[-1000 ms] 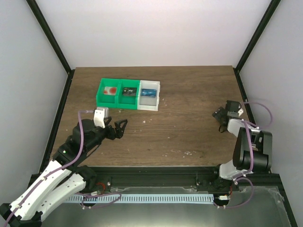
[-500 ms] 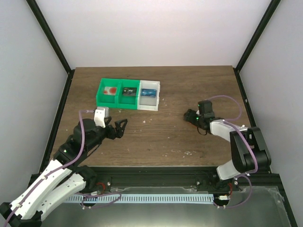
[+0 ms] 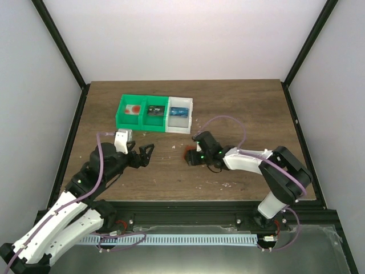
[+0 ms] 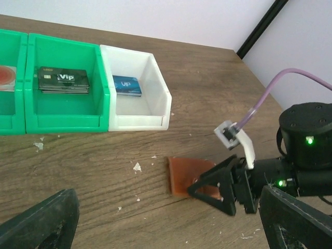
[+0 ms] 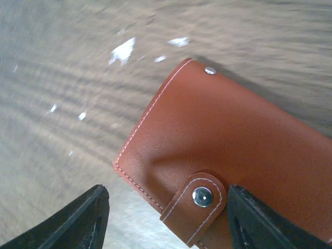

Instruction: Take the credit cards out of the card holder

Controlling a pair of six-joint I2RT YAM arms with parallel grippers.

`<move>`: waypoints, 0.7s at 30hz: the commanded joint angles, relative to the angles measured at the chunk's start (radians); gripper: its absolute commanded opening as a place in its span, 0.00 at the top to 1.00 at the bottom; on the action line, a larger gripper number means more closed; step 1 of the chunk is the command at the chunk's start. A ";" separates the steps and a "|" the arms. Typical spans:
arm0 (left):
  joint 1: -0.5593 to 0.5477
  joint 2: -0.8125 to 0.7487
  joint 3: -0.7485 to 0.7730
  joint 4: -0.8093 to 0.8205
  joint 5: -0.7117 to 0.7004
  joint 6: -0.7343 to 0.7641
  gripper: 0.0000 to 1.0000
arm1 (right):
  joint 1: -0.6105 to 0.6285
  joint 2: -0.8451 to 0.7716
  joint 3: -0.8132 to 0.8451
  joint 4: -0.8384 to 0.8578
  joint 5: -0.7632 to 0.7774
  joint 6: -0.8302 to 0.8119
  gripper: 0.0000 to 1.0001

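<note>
The card holder (image 3: pixel 187 154) is orange-brown, closed, its snap strap fastened. It is near the table's middle, also in the left wrist view (image 4: pixel 187 174) and the right wrist view (image 5: pixel 233 140). My right gripper (image 3: pixel 195 156) (image 4: pixel 220 189) (image 5: pixel 165 220) has its fingers partly apart around the holder's strap end. The holder is sharp while the table is blurred, so the gripper has hold of it. My left gripper (image 3: pixel 149 153) (image 4: pixel 167 225) is open and empty, left of the holder. A blue credit card (image 3: pixel 179 112) (image 4: pixel 127 85) lies in the white bin.
A green bin (image 3: pixel 121 121) (image 4: pixel 101 111) with two compartments stands at the back left. One holds dark cards (image 3: pixel 153 111) (image 4: pixel 63 80), the other a red-marked item (image 3: pixel 134 109). The white bin (image 3: pixel 189 117) (image 4: pixel 155 104) adjoins it. White crumbs dot the wood.
My right arm swung from the far right to the table's middle, and the card holder now shows at its fingertips. My left arm has not moved.
</note>
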 commanded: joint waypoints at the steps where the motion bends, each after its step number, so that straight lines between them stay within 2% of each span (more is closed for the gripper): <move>1: 0.004 0.019 0.014 0.004 0.035 0.014 0.04 | 0.110 0.078 0.018 -0.183 -0.010 -0.074 0.38; 7: 0.004 0.042 0.031 -0.002 0.084 -0.012 0.09 | 0.135 0.009 0.006 -0.170 -0.039 -0.111 0.49; 10: 0.004 0.057 0.035 -0.001 0.124 -0.079 0.10 | 0.134 -0.011 0.031 -0.234 0.043 -0.031 0.51; 13: 0.005 0.071 -0.019 0.094 0.209 -0.154 0.13 | 0.134 -0.034 0.048 -0.271 0.079 0.050 0.52; 15: 0.004 0.105 -0.049 0.166 0.232 -0.197 0.19 | 0.135 -0.068 0.033 -0.263 0.108 0.089 0.50; 18: 0.005 0.216 -0.063 0.226 0.245 -0.216 0.36 | 0.130 -0.141 -0.055 -0.176 0.164 0.127 0.49; 21: 0.004 0.347 -0.040 0.250 0.252 -0.225 0.38 | 0.124 -0.169 -0.101 -0.161 0.187 0.193 0.53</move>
